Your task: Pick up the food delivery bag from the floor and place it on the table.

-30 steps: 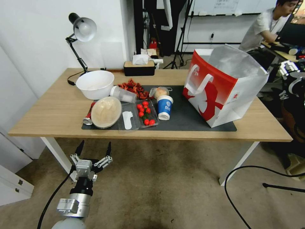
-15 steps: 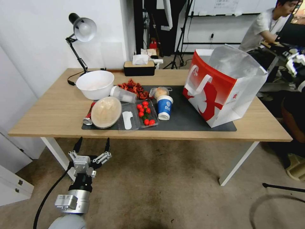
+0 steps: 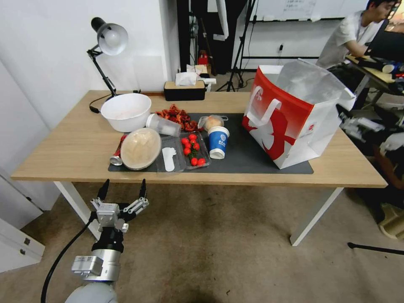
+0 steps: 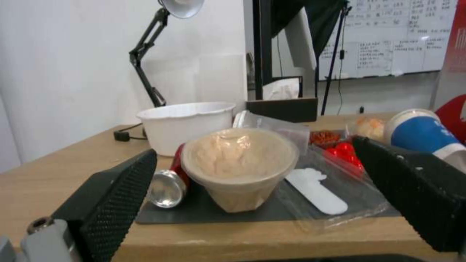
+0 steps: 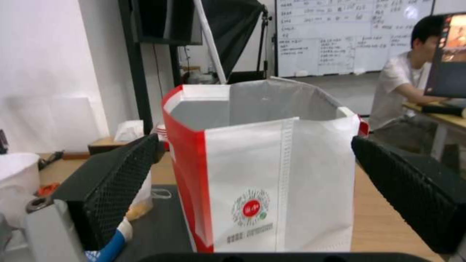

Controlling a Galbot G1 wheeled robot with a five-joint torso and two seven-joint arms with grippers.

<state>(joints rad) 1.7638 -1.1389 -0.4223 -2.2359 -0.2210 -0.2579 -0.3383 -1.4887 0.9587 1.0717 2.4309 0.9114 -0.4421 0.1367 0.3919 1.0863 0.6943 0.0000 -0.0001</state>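
While both hands gape, food delivery bag point(image 3: 294, 115) — red-white, foil-lined — stands upright on table point(image 3: 71, 147).

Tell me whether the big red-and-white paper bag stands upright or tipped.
Upright: the red-and-white paper bag stands on its base on the dark grey mat, mouth open upward, silver lining showing.

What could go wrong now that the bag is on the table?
The large white-and-red paper delivery bag stands open-topped on the dark grey mat, near the wood-grain table's right edge. The open right hand faces it closely; a nudge might tip it or push it toward the blue paper cup.
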